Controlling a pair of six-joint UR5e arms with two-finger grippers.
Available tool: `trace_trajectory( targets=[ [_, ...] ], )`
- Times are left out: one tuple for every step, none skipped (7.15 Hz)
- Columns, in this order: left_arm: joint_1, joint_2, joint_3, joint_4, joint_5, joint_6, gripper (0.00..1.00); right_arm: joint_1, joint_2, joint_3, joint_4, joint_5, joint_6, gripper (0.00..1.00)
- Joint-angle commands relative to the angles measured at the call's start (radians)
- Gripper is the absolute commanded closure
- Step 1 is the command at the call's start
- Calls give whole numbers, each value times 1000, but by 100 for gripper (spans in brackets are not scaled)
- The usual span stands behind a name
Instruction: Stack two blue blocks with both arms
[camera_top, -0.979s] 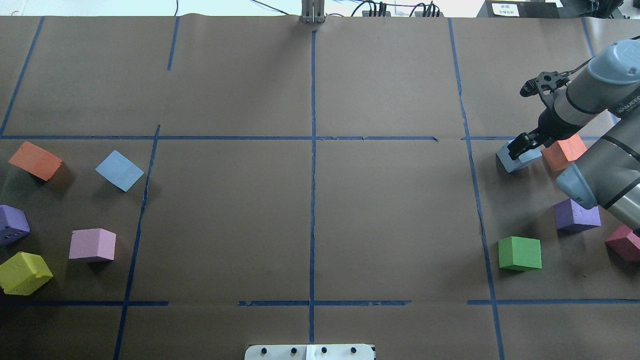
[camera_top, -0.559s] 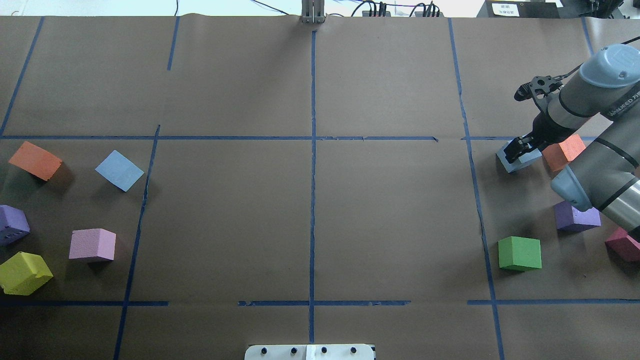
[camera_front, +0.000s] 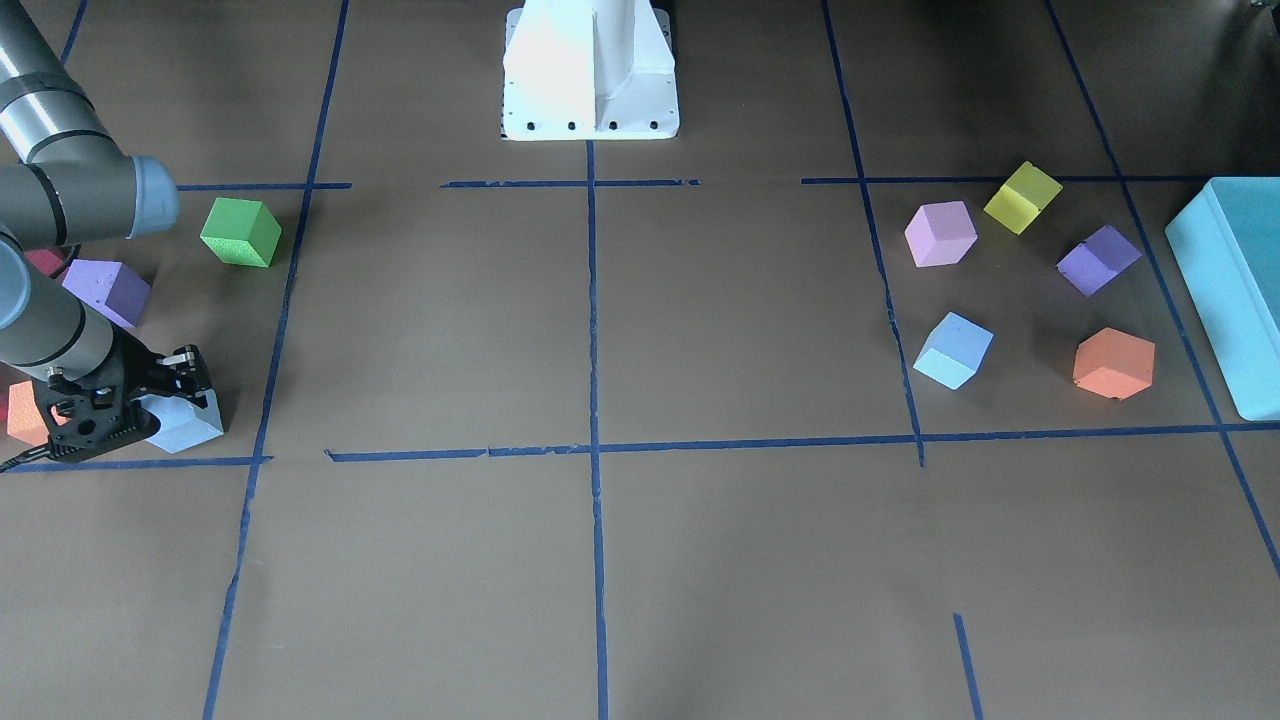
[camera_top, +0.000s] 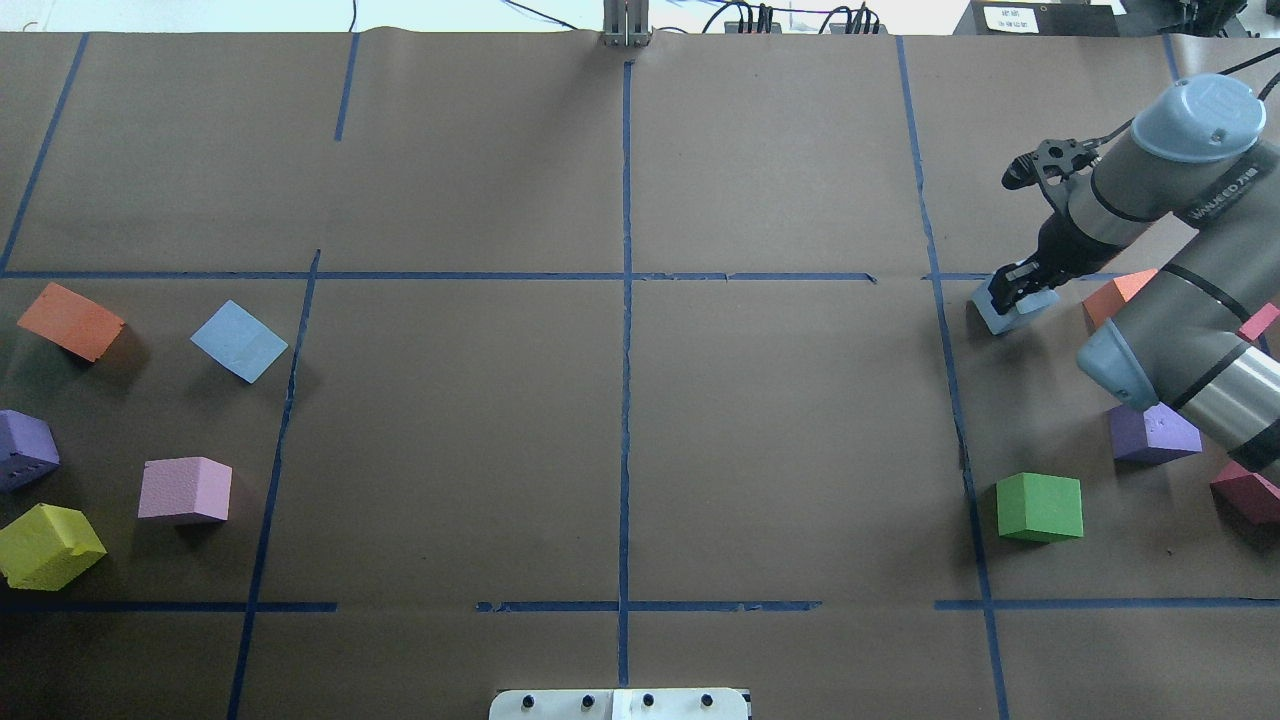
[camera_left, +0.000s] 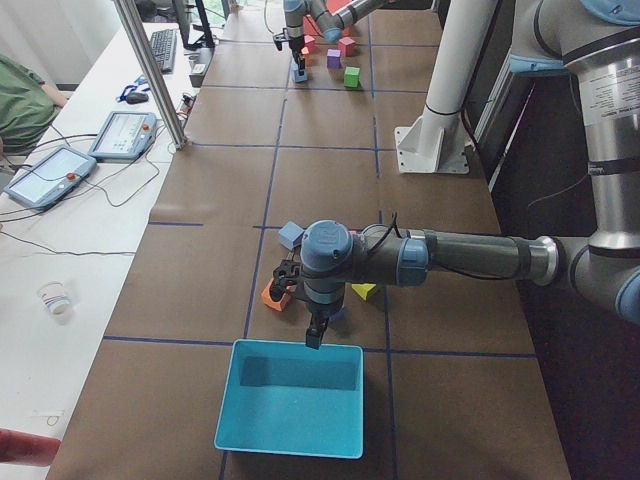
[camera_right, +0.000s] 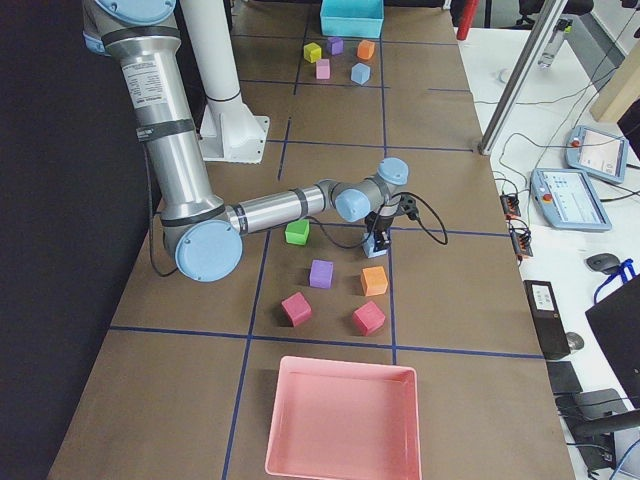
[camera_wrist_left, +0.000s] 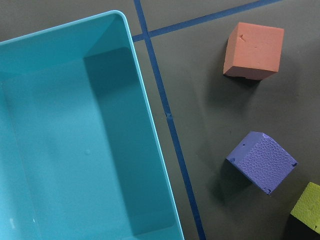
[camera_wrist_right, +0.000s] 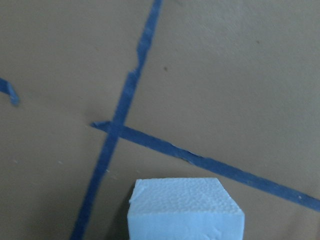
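My right gripper is closing on a pale blue block low over the table's right side, near a blue tape line. The block also shows in the front view and at the bottom of the right wrist view. The second blue block lies free on the left side, seen too in the front view. My left gripper shows only in the exterior left view, over the teal box's near rim; I cannot tell whether it is open or shut.
An orange cube, a purple cube, a green cube and a red cube lie near the right arm. Orange, purple, pink and yellow cubes surround the free blue block. A teal box stands at the left end, a pink tray at the right end.
My right gripper has moved left and away from the orange cube, shifting the blue block with it. The other cubes have not moved.
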Motion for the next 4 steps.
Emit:
trace_trajectory(
  targets=[
    [0,0,-1,1,0,0,0,-66,132,-3,-21,1,222,66],
    [0,0,-1,1,0,0,0,-118,230,-9,-88,-8,351,66],
    [0,0,-1,1,0,0,0,-170,343,-37,-131,-38,481,66],
    [0,2,-1,1,0,0,0,-236,445,-92,-132,-96,603,66]
  ],
)
